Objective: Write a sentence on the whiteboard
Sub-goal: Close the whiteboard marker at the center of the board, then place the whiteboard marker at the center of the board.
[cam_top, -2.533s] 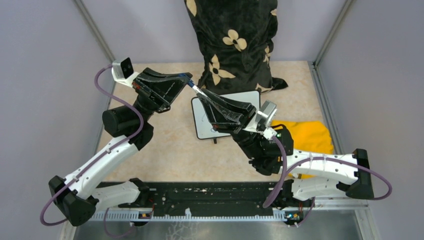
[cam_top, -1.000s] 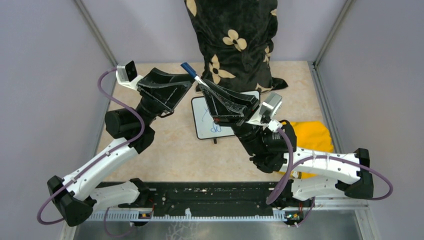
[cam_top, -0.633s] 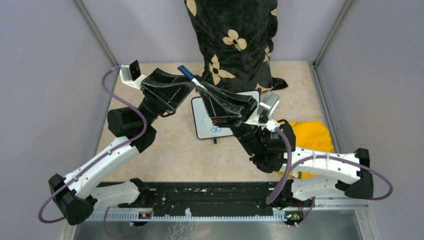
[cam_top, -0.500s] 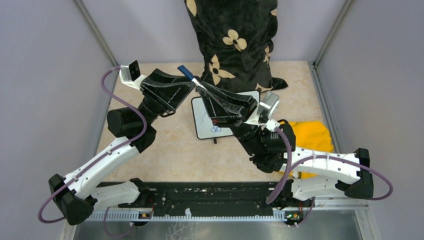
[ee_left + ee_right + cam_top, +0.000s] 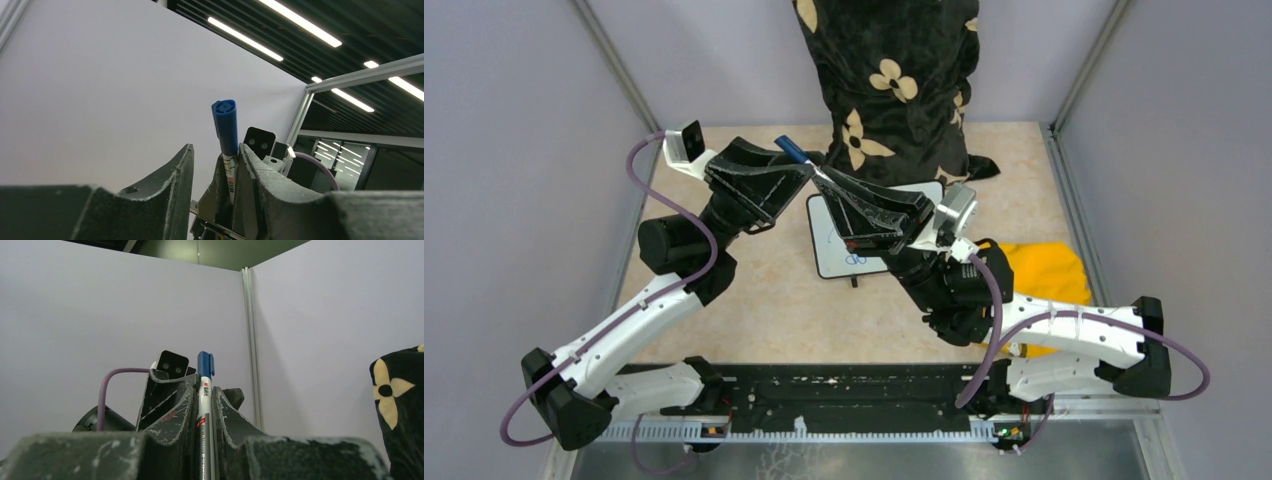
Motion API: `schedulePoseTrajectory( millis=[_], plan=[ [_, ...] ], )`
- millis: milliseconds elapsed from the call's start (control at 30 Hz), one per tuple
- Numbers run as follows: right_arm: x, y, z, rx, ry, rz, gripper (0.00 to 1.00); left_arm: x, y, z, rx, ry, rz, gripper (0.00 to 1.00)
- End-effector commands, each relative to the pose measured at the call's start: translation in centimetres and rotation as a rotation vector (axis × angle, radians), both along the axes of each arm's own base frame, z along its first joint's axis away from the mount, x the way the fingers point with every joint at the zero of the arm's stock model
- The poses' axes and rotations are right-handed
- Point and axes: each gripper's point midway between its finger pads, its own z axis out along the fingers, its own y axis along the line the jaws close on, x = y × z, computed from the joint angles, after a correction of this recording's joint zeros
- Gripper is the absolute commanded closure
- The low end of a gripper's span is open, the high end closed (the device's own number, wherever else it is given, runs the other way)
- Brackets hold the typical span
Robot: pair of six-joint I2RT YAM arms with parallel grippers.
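From above, the right gripper [image 5: 821, 180] is clamped on the marker [image 5: 812, 168]. The marker's blue cap [image 5: 790, 149] juts up past the left gripper [image 5: 800, 170]. The whiteboard [image 5: 824, 265] lies on the worktop [image 5: 754, 300] below the right jaws and is largely hidden by them. Of the sentence [image 5: 854, 259] we make out only a few blue strokes.

At the left wrist, the left gripper [image 5: 215, 147] has its jaws half-parted around the marker just below the cap [image 5: 225, 122]. The cap sits close to one finger, and the other finger stands clear. We take the step to be the left jaws taking the marker from the right gripper. To do that well we would centre the marker between them, then close squarely on the barrel just below the blue part.

At the right wrist, the right gripper [image 5: 204, 388] is tight on the white barrel of the marker [image 5: 204, 410], with the cap [image 5: 205, 363] above the jaw tips. We would keep that hold firm until the left jaws have closed on the marker, then open the right gripper to release it.
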Motion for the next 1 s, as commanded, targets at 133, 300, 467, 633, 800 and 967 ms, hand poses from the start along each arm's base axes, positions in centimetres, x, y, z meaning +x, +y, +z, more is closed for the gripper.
schedulePoseTrajectory(
  millis=[133,300,467,633,800,967],
  plan=[
    [-0.3,0.0,-0.3,0.007,0.002,0.019,1.0,-1.0,0.7,0.9,-0.026,-0.047,0.0,0.74],
    [-0.2,-0.1,-0.8,-0.006,0.017,0.02,1.0,-0.8,0.6,0.8,-0.023,-0.046,0.005,0.94],
    [-0.2,-0.6,-1.4,-0.044,0.034,0.02,0.76,-0.4,0.5,0.7,-0.019,-0.035,0.019,1.0],
    [0.3,-1.9,-3.0,-0.136,0.139,0.017,0.52,0.0,0.3,0.5,0.01,-0.034,0.056,1.0],
    [0.6,-5.0,-5.9,-0.239,0.291,0.005,0.47,1.4,-1.3,-0.2,0.122,-0.032,0.106,1.0],
    [0.1,-7.9,-9.4,-0.347,0.411,0.014,0.47,2.5,-3.5,-3.4,0.382,-0.046,0.156,1.0]
  ],
)
